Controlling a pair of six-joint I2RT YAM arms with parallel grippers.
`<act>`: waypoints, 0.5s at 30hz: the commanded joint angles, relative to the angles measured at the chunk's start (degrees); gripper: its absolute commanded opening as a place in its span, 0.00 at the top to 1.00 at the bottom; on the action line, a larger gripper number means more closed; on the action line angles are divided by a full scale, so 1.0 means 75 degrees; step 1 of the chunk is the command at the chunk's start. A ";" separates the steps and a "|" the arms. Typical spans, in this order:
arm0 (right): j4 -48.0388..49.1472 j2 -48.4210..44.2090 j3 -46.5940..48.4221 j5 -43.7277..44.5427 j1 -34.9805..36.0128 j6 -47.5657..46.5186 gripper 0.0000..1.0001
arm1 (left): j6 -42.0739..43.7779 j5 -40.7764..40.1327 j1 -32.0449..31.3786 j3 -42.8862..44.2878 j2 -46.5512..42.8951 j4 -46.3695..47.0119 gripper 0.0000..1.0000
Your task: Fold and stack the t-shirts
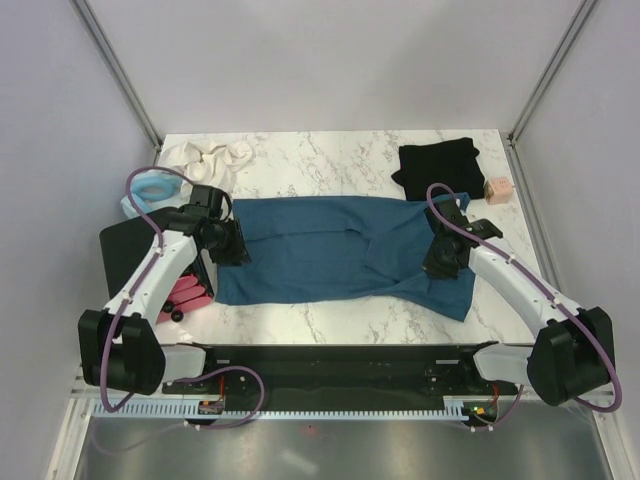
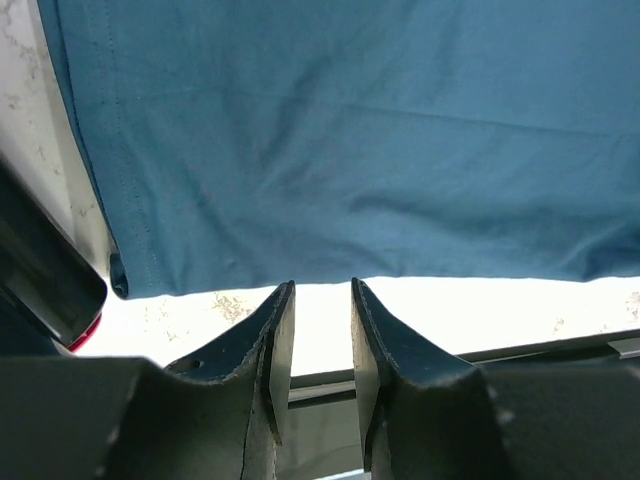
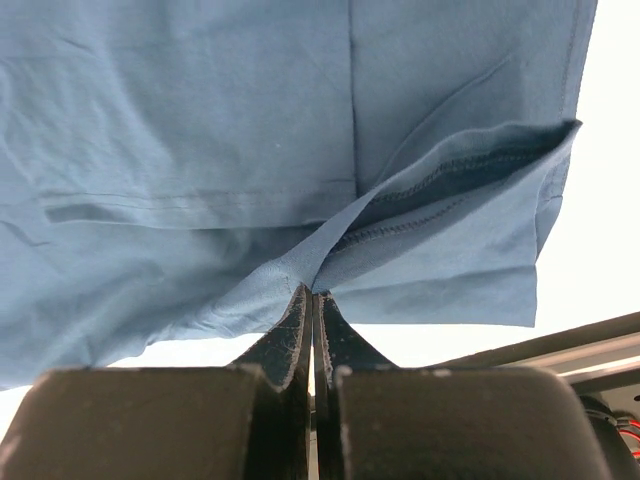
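- A pink item [image 1: 190, 296] lies at about 8 o'clock on the marble worktop [image 1: 330, 160], beside the left arm and against a black case [image 1: 125, 245].
- The left tool [image 2: 321, 288] is at about 9 o'clock, at the left edge of the teal-blue t-shirt [image 1: 320, 255]. Its jaws stand narrowly parted with nothing between them, and the shirt's stitched hem lies just beyond the fingertips.
- The right tool [image 3: 312, 292] is at about 3 o'clock, over the shirt's right end. Its jaws are pressed together on a pinch of the teal-blue fabric, which rises to a small peak at the tips beside a sleeve opening.
- The teal-blue t-shirt is spread flat across the middle of the worktop, running from 9 to 3 o'clock, with its right end creased and partly folded over itself.
- A pale blue ring [image 1: 152, 188] sits at about 10 o'clock, near the left edge.
- A small pink block [image 1: 498, 189] rests at about 2 o'clock, just beside the black t-shirt [image 1: 437, 168].
- The black t-shirt lies bunched at about 1 o'clock, apart from the teal one.
- A crumpled white cloth [image 1: 210, 155] lies at about 11 o'clock, near the far edge.
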 commanded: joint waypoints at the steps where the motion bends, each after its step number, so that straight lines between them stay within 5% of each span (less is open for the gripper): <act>1: -0.0179 0.0081 0.0554 0.0155 0.0039 0.0037 1.00 | 0.0296 -0.0233 0.0036 -0.0049 0.0109 0.0061 0.64; 15: -0.0132 0.0726 0.1468 0.0214 0.0039 -0.0279 1.00 | 0.0168 -0.1076 0.0036 0.0348 0.0823 -0.1144 0.57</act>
